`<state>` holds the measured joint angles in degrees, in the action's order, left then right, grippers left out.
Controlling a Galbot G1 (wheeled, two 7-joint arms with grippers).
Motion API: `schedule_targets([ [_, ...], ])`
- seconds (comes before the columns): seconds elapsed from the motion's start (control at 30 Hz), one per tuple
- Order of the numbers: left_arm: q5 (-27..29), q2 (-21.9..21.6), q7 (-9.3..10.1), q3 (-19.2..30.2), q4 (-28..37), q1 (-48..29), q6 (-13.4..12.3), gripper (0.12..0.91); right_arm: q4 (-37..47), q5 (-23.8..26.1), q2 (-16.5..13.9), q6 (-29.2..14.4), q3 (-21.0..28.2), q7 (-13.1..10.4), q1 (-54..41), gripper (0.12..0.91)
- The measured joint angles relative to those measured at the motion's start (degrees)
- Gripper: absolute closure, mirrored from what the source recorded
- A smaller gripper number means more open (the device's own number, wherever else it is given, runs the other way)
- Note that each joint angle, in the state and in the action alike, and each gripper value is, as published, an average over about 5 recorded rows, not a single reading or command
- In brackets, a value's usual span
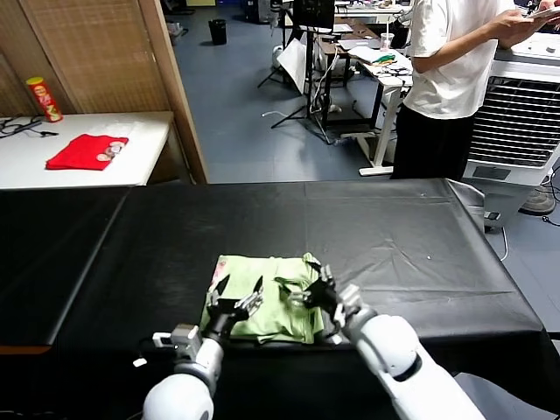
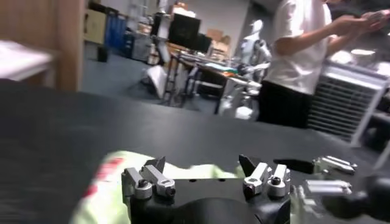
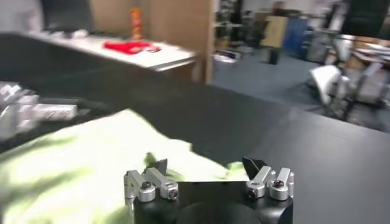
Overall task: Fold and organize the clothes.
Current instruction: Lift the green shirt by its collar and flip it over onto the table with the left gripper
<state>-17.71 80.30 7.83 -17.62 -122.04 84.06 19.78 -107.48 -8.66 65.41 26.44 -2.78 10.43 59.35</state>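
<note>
Black cloth covers the long work surface at the front of a busy workshop with a blue-grey floor.

Over the near edge of that surface, the left hand stands with its fingers spread wide and nothing between them, its dark tips poised well above the near left part of the folded garment. The left wrist view shows the same wide gap, with the fabric lying below the fingers. The right hand is just beside it, over the near right part of the garment, its fingers likewise spread wide and holding nothing; in the right wrist view the open hand looks out over the cloth, with the left hand's metal fingers farther off to one side.

Under both hands lies the pale yellow-green short-sleeved shirt of thin soft fabric, folded into a compact, roughly square bundle on the black cloth near the front edge, a little left of centre. A small reddish printed patch shows along its left edge.

Farther back on the robot's left, a white side table carries a red folded garment and a tall red and yellow snack can, beside a wooden partition. On the far right a person in a white T-shirt and black trousers stands by a white slatted air cooler.
</note>
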Motion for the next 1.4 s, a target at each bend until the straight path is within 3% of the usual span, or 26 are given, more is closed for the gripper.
schedule_targets([
  [0.3,0.18,-0.39,-0.01,-1.53,0.06,0.97,-0.78,0.232,1.37,1.3,1.69,-1.57,0.03,-5.47,0.2,0.227],
  [0.67,-1.64,-0.83,-0.41,-3.66,1.91,0.62,-1.72,0.232,-1.15,1.64,4.61,-4.01,-9.42,-11.27,4.96,0.227],
  [1.0,-12.71,-2.7,-1.79,-8.43,5.52,-1.89,-0.42,0.232,-6.34,-2.07,3.98,-3.74,-14.85,-9.48,10.07,0.227],
  [1.2,-23.36,-2.65,-1.56,-10.81,7.8,-2.73,1.17,0.232,-8.33,-2.33,3.95,-3.82,-15.62,-9.21,11.66,0.227],
  [1.4,-29.94,-2.25,-1.13,-11.75,9.05,-2.61,1.69,0.234,-8.99,-2.39,4.3,-3.91,-15.94,-9.11,12.28,0.227],
])
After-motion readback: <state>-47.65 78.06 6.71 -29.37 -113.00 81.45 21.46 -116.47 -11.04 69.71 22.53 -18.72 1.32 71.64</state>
